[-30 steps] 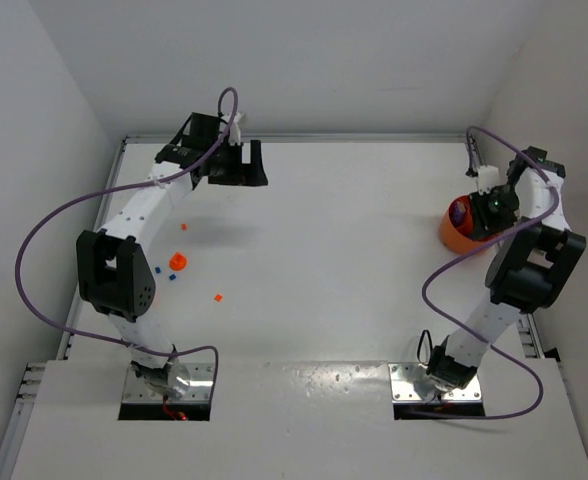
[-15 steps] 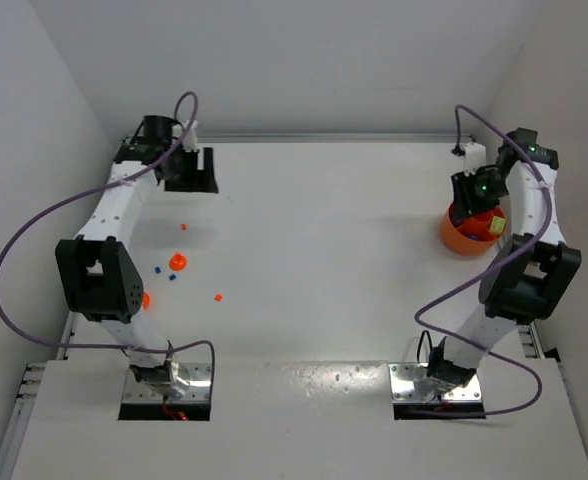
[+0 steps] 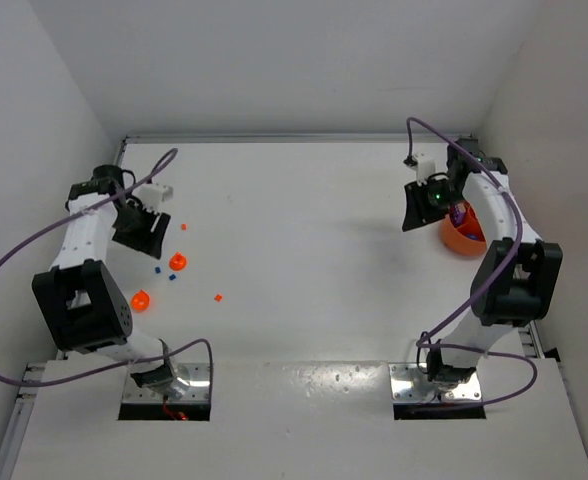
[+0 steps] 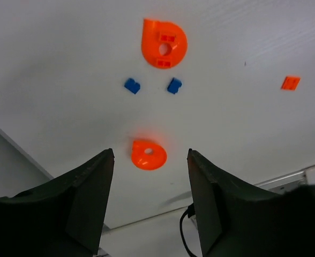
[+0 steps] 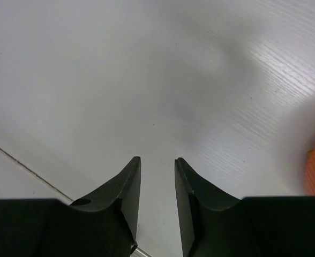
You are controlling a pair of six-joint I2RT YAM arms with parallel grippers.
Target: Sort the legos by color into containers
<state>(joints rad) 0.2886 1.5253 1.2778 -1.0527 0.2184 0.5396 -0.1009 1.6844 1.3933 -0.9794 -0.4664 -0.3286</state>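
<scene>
- Since a second ago, we see the left arm swung from the far edge to the left side. The right arm has shifted left off the bowl [image 3: 465, 240].
- Left fingers [image 4: 88, 198] stand wide apart, empty, above the counter [image 3: 314, 230].
- Ahead of them lie an orange cup [image 4: 149, 154], two blue legos [image 4: 132, 85], and a far cup [image 4: 164, 44] that seems to hold orange bricks.
- An orange lego [image 4: 290, 82] lies apart, to the right.
- Right fingers [image 5: 122, 198] show a narrow gap, empty, beside the bowl.
</scene>
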